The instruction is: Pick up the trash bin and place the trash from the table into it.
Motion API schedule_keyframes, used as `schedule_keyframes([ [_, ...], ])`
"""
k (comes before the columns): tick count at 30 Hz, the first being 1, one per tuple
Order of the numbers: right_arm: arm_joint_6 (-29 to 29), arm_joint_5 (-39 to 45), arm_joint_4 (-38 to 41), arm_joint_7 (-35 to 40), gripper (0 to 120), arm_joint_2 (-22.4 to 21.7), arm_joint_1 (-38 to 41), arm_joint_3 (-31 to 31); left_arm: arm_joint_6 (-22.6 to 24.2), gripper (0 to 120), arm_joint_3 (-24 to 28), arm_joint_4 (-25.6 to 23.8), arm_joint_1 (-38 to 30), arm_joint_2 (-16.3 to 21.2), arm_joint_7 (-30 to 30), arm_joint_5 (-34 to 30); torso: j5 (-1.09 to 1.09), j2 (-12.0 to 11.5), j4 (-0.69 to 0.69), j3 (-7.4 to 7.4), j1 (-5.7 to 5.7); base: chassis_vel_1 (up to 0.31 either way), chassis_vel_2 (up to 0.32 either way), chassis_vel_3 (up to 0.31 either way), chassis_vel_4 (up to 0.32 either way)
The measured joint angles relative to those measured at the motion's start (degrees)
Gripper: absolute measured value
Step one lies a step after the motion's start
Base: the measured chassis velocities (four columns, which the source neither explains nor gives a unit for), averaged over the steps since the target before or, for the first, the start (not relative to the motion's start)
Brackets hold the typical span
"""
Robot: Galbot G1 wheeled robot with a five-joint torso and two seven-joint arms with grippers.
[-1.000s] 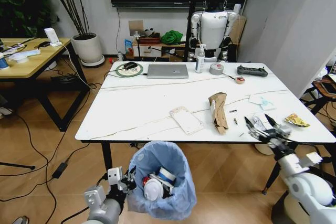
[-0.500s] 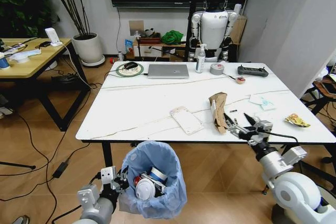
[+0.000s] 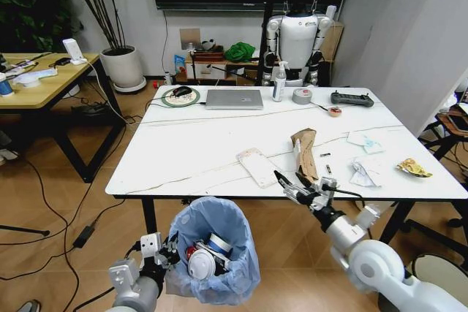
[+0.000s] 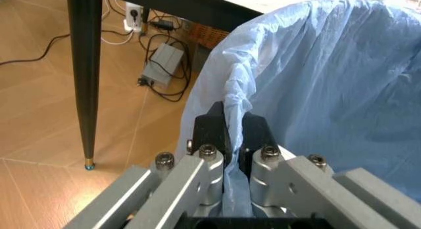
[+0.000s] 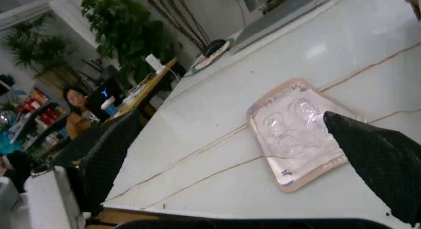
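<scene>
The trash bin [image 3: 219, 268], lined with a light-blue bag, hangs below the table's front edge [image 3: 219, 196]. My left gripper [image 3: 173, 248] is shut on its rim; the left wrist view shows the fingers [image 4: 212, 133] pinching the bag's edge [image 4: 233, 98]. A blue-white cup [image 3: 217, 244] and white litter lie inside. My right gripper [image 3: 295, 188] is open over the front edge, just right of a flat clear packet [image 3: 259, 166] and in front of the torn brown cardboard [image 3: 305, 154]. One black fingertip [image 5: 378, 155] sits beside that packet [image 5: 299, 130]. White papers [image 3: 363, 173] and a yellow wrapper [image 3: 414, 169] lie farther right.
At the table's back are a grey laptop [image 3: 233, 99], a spray bottle [image 3: 278, 82], a tape roll [image 3: 301, 96], a black controller [image 3: 351, 98] and a mouse on a round pad [image 3: 180, 93]. A light-wood desk [image 3: 44, 82] stands left. Cables cross the floor [image 3: 88, 231].
My right gripper has swung left along the table's front edge, from the white papers to beside the flat packet. The bin shifted a little left with the left gripper, then held still.
</scene>
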Motion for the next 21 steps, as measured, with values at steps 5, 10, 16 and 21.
schedule_keyframes([
  [5, -1.39, 4.24, -0.45, 8.45, 100, 2.82, 4.34, -3.48, 0.0, 0, -0.04, 0.0, -0.1, -0.34, -0.01, 0.13, 0.0, 0.0, 0.01, 0.0, 0.0, 0.0, 0.0, 0.0, 0.0],
  [10, -1.67, 4.95, -1.58, 13.26, 100, 5.04, 5.33, -4.72, 0.01, 0, -0.06, -0.05, -0.3, -0.52, -0.01, 0.22, -0.01, 0.0, 0.0, 0.0, 0.0, 0.0, 0.0, 0.0, 0.0],
  [16, -1.96, 5.34, -2.62, 17.39, 100, 7.25, 6.16, -5.1, 0.03, 0, -0.04, -0.04, -0.4, -0.68, -0.01, 0.34, 0.0, 0.0, -0.01, 0.0, 0.0, 0.0, 0.0, 0.0, 0.0],
  [21, -1.99, 6.15, -3.18, 19.95, 100, 8.52, 8.03, -5.93, 0.04, 0, -0.03, -0.04, -0.3, -0.74, -0.01, 0.44, 0.0, 0.0, 0.0, 0.0, 0.0, 0.0, 0.0, 0.0, 0.0],
])
